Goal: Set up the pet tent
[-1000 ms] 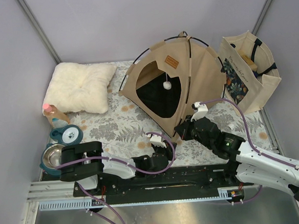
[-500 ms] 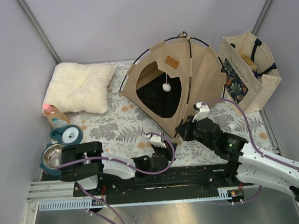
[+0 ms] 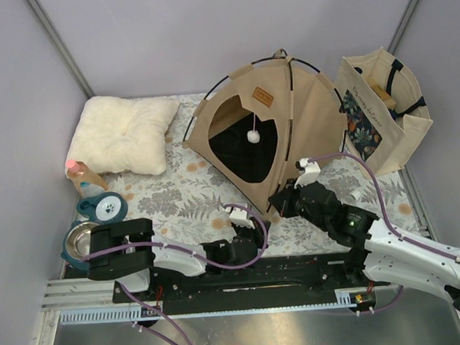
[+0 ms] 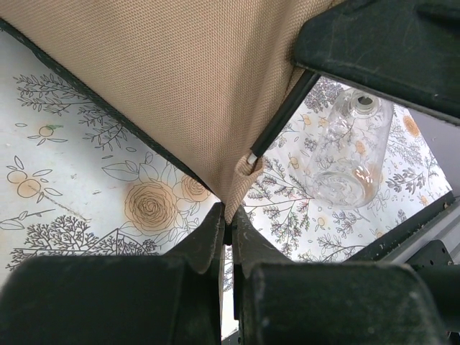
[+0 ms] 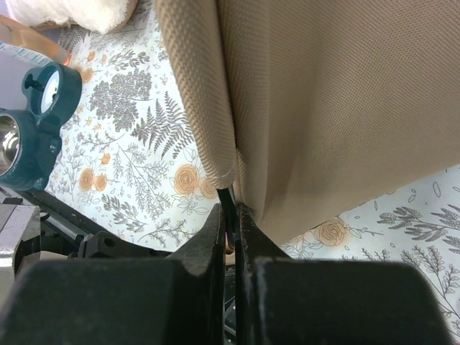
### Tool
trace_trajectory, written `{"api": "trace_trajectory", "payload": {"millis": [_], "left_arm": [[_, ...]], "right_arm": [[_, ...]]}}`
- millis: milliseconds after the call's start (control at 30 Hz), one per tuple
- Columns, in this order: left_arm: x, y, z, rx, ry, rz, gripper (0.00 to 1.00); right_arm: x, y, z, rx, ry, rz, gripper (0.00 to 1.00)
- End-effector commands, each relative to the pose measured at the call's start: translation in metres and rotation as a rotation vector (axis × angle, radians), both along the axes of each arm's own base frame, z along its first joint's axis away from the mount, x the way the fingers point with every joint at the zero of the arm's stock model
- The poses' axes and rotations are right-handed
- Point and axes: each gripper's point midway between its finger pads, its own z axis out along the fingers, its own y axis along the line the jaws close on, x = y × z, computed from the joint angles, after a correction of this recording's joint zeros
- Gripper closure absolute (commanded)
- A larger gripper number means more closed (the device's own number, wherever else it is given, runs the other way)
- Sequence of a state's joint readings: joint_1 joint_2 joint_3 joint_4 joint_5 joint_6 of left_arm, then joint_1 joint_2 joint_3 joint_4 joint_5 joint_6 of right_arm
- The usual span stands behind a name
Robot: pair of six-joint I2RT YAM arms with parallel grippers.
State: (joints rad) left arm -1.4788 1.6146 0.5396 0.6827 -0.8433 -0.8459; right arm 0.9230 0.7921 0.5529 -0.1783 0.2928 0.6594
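The tan pet tent (image 3: 289,121) stands upright at the back middle of the floral mat, its arched doorway and white pom-pom (image 3: 253,137) facing front-left. My left gripper (image 3: 251,223) is shut on the tent's front corner tip; the left wrist view shows tan fabric (image 4: 180,86) pinched in the left gripper (image 4: 231,219), with a black pole (image 4: 284,115) ending just above. My right gripper (image 3: 283,200) is at the same corner, and the right wrist view shows the right gripper (image 5: 231,214) shut on the black pole end (image 5: 228,198) under the fabric edge.
A white fluffy cushion (image 3: 124,132) lies back left. A floral tote bag (image 3: 380,111) stands at the right. A bottle (image 3: 84,176), a teal feeder (image 3: 100,208) and a steel bowl (image 3: 81,240) sit along the left edge. A clear glass bottle (image 4: 348,147) lies by the tent corner.
The pom-pom has swung slightly left. The left arm has barely moved. Both grippers stay at the tent's front corner.
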Motion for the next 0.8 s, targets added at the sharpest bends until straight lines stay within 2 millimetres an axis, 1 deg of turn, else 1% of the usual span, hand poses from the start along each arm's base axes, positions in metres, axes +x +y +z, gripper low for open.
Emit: {"api": "trace_trajectory", "payload": {"millis": [0, 200, 400, 533, 667, 767], "left_arm": [[-0.040, 0.030, -0.059, 0.285, 0.058, -0.156, 1.00], [-0.037, 0.020, -0.034, 0.298, 0.027, -0.161, 1.00], [-0.034, 0.016, -0.020, 0.298, 0.014, -0.147, 1.00], [-0.033, 0.015, -0.015, 0.288, 0.011, -0.138, 1.00], [-0.030, 0.020, -0.018, 0.313, 0.011, -0.118, 1.00], [-0.030, 0.022, -0.018, 0.311, 0.018, -0.113, 1.00]], "right_arm": [[0.043, -0.014, 0.084, 0.219, -0.248, -0.210, 1.00], [0.038, -0.009, 0.078, 0.217, -0.242, -0.165, 1.00], [0.025, -0.006, 0.072, 0.226, -0.217, -0.101, 1.00], [0.020, -0.012, 0.070, 0.220, -0.217, -0.099, 1.00], [0.021, -0.021, 0.076, 0.208, -0.243, -0.125, 1.00], [0.023, -0.024, 0.074, 0.182, -0.250, -0.140, 1.00]]}}
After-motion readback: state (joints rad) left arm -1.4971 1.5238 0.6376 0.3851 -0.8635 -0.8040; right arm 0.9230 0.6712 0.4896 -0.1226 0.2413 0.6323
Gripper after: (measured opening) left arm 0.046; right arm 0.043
